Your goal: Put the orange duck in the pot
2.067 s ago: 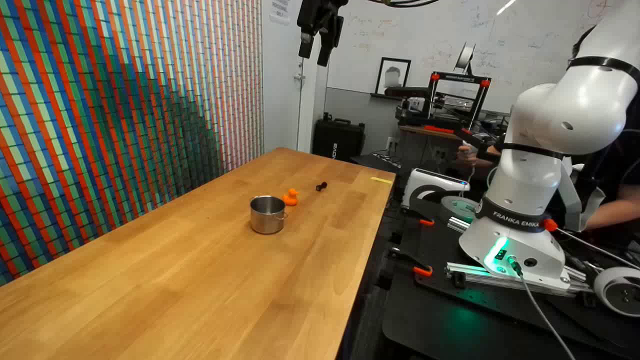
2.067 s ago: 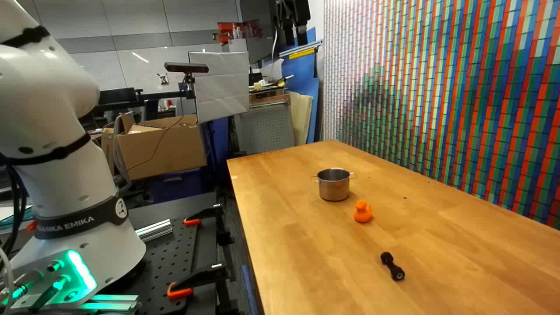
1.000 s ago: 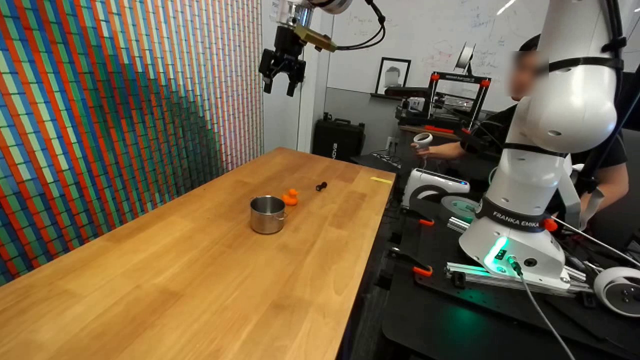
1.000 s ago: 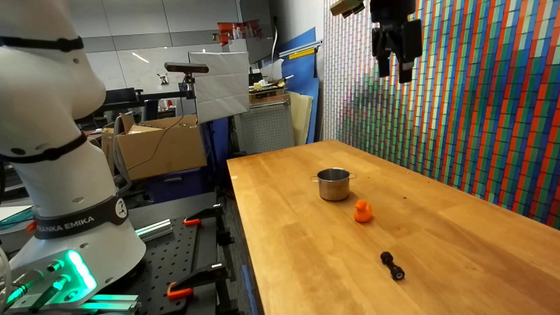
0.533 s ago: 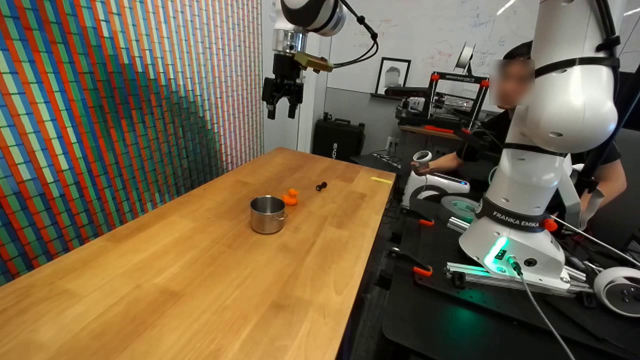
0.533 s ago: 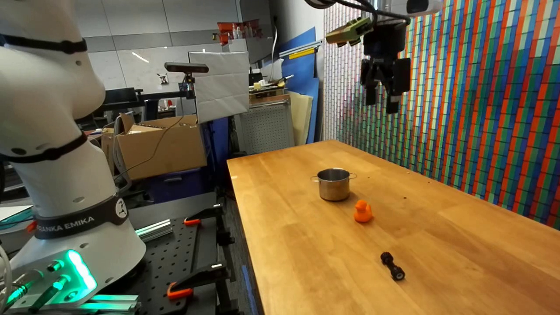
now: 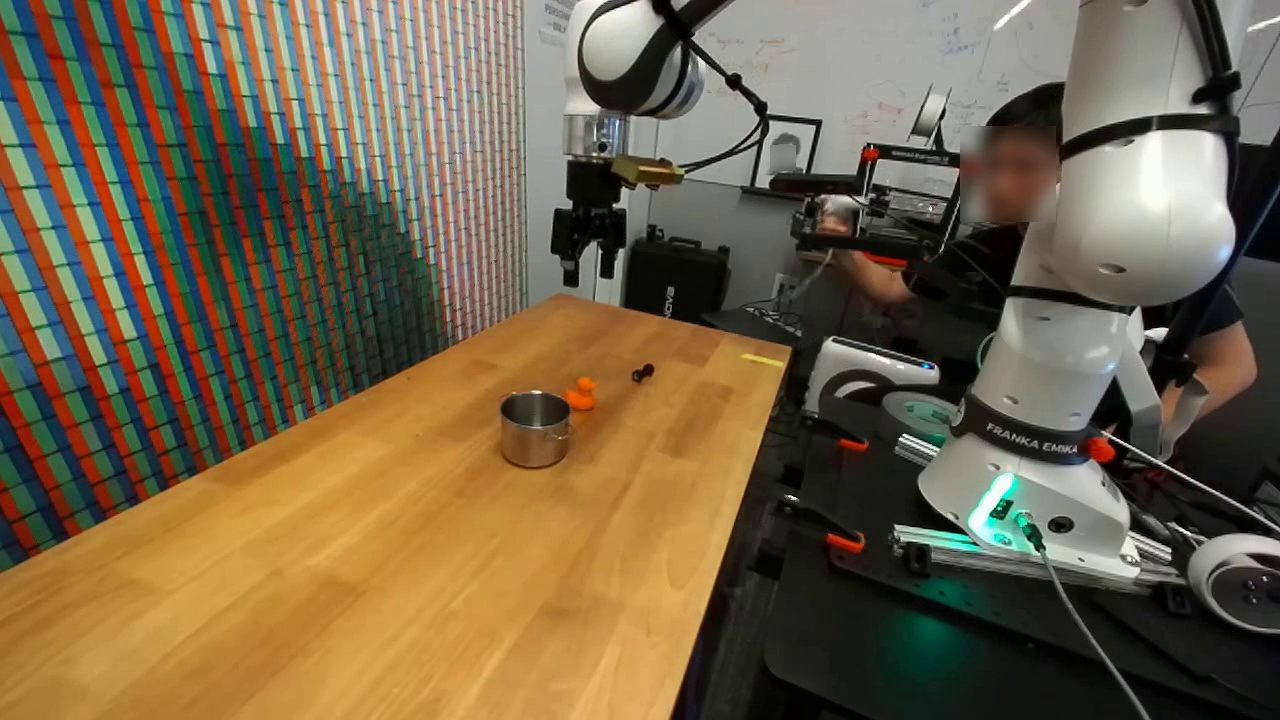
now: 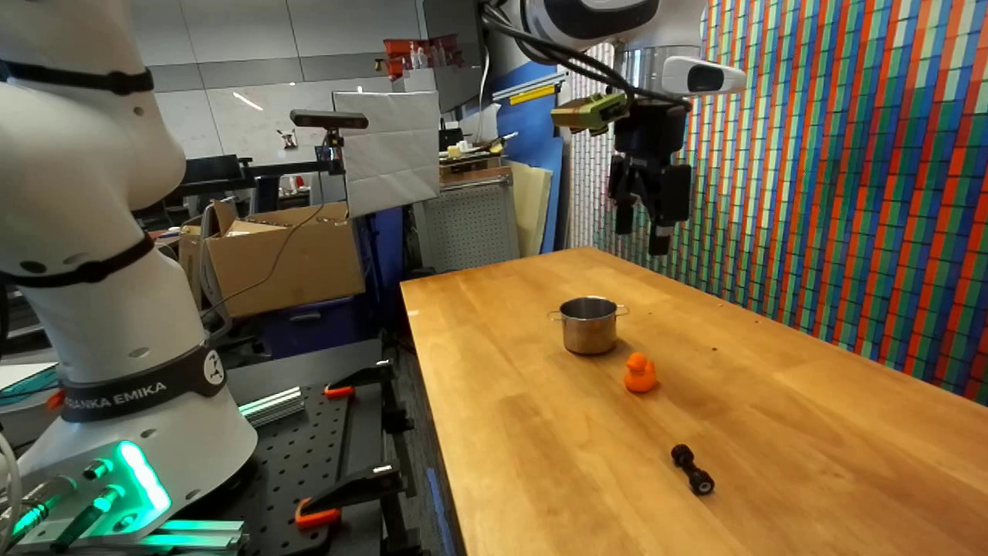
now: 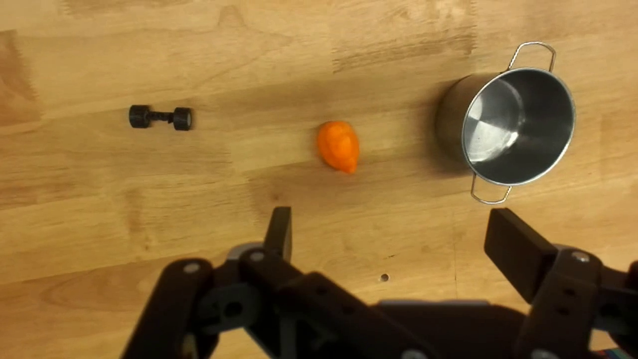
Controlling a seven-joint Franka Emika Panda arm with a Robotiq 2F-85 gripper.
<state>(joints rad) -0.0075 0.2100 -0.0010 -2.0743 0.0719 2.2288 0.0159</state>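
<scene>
The orange duck (image 7: 580, 396) stands upright on the wooden table beside the pot (image 7: 535, 440), apart from it. The duck (image 8: 640, 374) and the grey metal pot (image 8: 589, 332) also show in an exterior view. In the wrist view the duck (image 9: 338, 145) lies ahead of the fingers, left of the pot (image 9: 451, 119), whose inside looks empty. My gripper (image 7: 589, 272) is open, points down and holds nothing. It hangs well above the table, as an exterior view (image 8: 641, 235) also shows. In the wrist view the fingertips (image 9: 389, 219) are wide apart with bare table between them.
A small black dumbbell-shaped object (image 8: 692, 469) lies on the table (image 8: 525, 463) near the duck; it also shows in the wrist view (image 9: 160, 116). A striped, tiled wall (image 7: 250, 200) runs along the table's far side. A person (image 7: 985, 230) sits behind the arm's base.
My gripper has come down from high above toward the table and, in the last half second, shifted slightly toward the base. It stays open. The duck, pot and black object have not moved.
</scene>
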